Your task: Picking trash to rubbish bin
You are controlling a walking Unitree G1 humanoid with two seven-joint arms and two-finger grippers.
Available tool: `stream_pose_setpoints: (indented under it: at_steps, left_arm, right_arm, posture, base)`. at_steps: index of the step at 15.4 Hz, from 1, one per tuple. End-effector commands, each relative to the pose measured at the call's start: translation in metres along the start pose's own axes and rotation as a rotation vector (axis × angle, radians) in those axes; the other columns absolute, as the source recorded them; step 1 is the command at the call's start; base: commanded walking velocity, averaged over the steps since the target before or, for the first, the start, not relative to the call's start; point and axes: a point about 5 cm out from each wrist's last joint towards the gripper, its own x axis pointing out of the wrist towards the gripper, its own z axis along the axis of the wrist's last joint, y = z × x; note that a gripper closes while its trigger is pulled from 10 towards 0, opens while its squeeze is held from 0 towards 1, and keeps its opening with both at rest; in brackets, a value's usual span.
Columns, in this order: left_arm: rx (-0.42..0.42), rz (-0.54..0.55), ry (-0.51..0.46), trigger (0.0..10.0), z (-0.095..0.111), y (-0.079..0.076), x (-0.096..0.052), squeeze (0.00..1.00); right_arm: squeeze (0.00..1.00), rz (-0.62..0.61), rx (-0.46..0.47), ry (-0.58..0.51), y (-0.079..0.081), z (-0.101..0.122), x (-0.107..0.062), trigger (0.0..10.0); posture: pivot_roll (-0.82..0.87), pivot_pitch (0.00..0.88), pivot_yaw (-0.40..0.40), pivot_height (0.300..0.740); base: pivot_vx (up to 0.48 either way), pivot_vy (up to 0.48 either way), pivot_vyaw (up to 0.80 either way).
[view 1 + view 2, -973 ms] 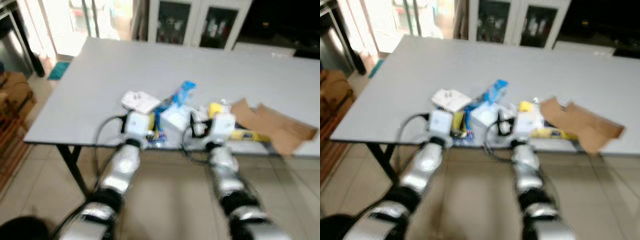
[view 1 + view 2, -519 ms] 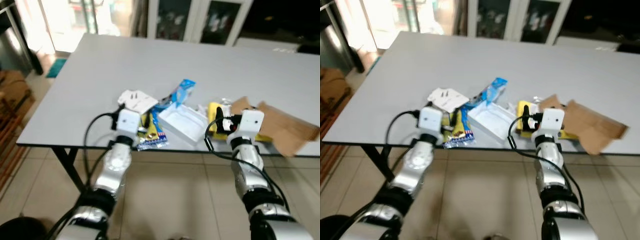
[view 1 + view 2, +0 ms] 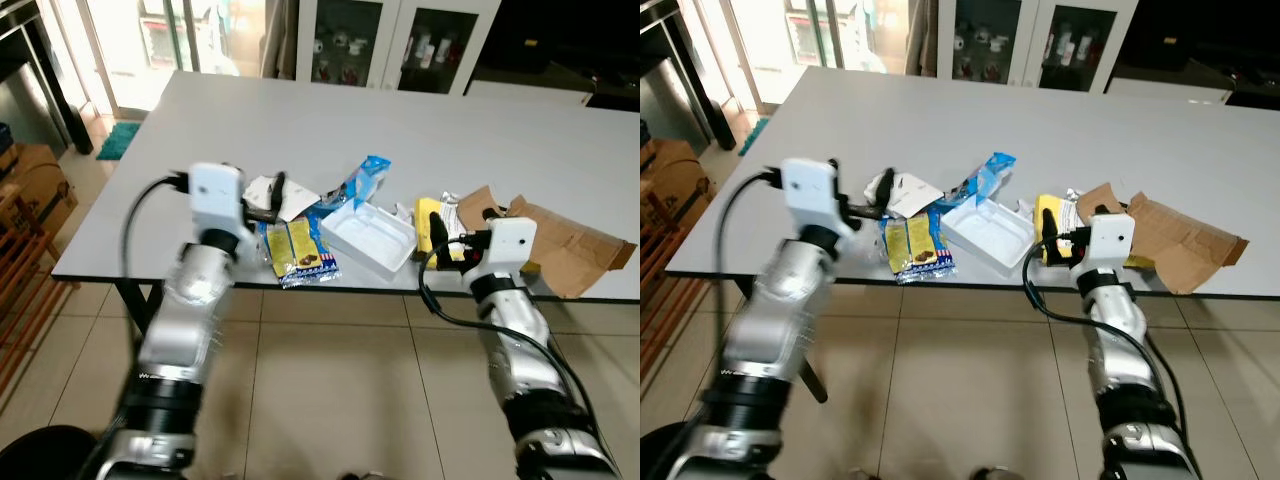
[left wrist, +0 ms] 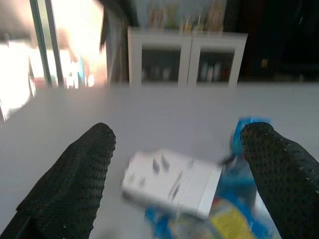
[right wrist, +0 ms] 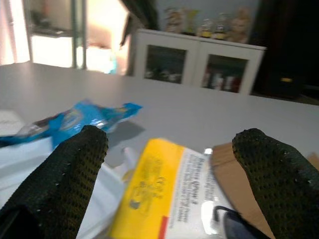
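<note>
Left eye view vs 0.5 s ago: left arm has lifted and swung out to the robot's left, its white wrist block now well above the table (image 3: 150, 200) edge instead of down at the edge; left tool (image 3: 272, 200) reaches in over the trash pile w/ black fingers pointing at the white paper box (image 3: 292, 197). Right arm approx. where it was, wrist block a bit higher, right tool (image 3: 452, 232) at the near table edge by the yellow packet (image 3: 430, 222). Trash itself unmoved; small frame shifts look like camera motion. Left wrist view: left tool's fingers (image 4: 75, 179) spread wide, nothing between them, white paper box (image 4: 172, 180) lying flat on the table ahead in the gap, blue wrapper (image 4: 249, 129) behind it, blurry. Right wrist view: right tool's fingers (image 5: 65, 174) also wide apart, empty, yellow packet (image 5: 164, 199) framed between them, brown cardboard (image 5: 234, 184) just beside it. Trash sits in a cluster near the table's front edge: white paper box w/ dark marks on top; blue wrapper (image 3: 368, 180) long and crumpled, angled away from the robot; yellow-and-blue snack pack (image 3: 298, 250) flat, hanging slightly past the edge; white open tray (image 3: 368, 238) shallow, rectangular, tilted corner-on; yellow packet w/ printed label and a red patch; torn brown cardboard (image 3: 560, 250) spread out on the robot's right. Glass-door cabinet (image 3: 390, 45) behind the table, tiled floor (image 3: 340, 400) below.
</note>
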Motion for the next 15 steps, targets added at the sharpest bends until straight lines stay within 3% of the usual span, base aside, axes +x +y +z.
stream_pose_setpoints:
  at_steps: [1,2,3,4,5,6,9,15]
  left_arm:
    - [-0.035,-0.041,0.043,10.0,0.006,-0.004,0.002,0.0]
    - [-0.143,-0.053,0.076,10.0,0.008,-0.003,0.001,0.0]
    - [-0.174,-0.058,0.138,10.0,0.003,-0.002,0.0,0.0]
    - [-0.201,-0.073,0.247,10.0,-0.009,-0.001,-0.002,0.0]
    - [-0.176,-0.109,0.359,10.0,-0.021,0.002,-0.009,0.0]
    - [-0.177,-0.121,0.393,10.0,-0.022,0.004,-0.013,0.0]
    - [-0.219,-0.171,0.435,10.0,-0.016,0.006,-0.019,0.0]
    - [-0.194,-0.226,0.467,10.0,-0.008,0.01,-0.025,0.0]
  right_arm:
    - [0.0,0.045,-0.007,0.011,0.0,0.003,-0.001,10.0]
    - [0.0,0.071,-0.004,0.021,0.0,0.002,-0.003,10.0]
    - [0.0,0.106,0.002,0.036,0.001,0.001,-0.005,10.0]
    - [0.0,0.167,0.021,0.06,0.005,-0.001,-0.007,10.0]
    - [0.0,0.24,0.028,0.08,0.011,-0.002,-0.011,10.0]
    - [0.0,0.284,0.03,0.09,0.014,-0.002,-0.013,10.0]
    - [0.0,0.395,0.073,0.133,0.019,-0.007,-0.022,10.0]
    - [0.0,0.682,0.134,0.232,0.022,-0.006,-0.049,10.0]
  posture:
    - [-0.02,0.078,-0.073,0.74]
    - [-0.02,0.077,-0.071,0.74]
    - [-0.02,0.075,-0.072,0.74]
    - [-0.02,0.073,-0.071,0.74]
    - [-0.02,0.068,-0.069,0.74]
    - [-0.02,0.067,-0.07,0.74]
    - [-0.01,0.057,-0.075,0.74]
    - [-0.02,0.046,-0.073,0.74]
  base:
    - [0.0,0.0,0.0]
    - [0.0,0.0,0.0]
    - [0.0,0.0,0.0]
    - [0.0,0.0,0.0]
    - [0.0,0.0,0.0]
    - [0.0,0.0,0.0]
    - [0.0,0.0,0.0]
    - [0.0,0.0,0.0]
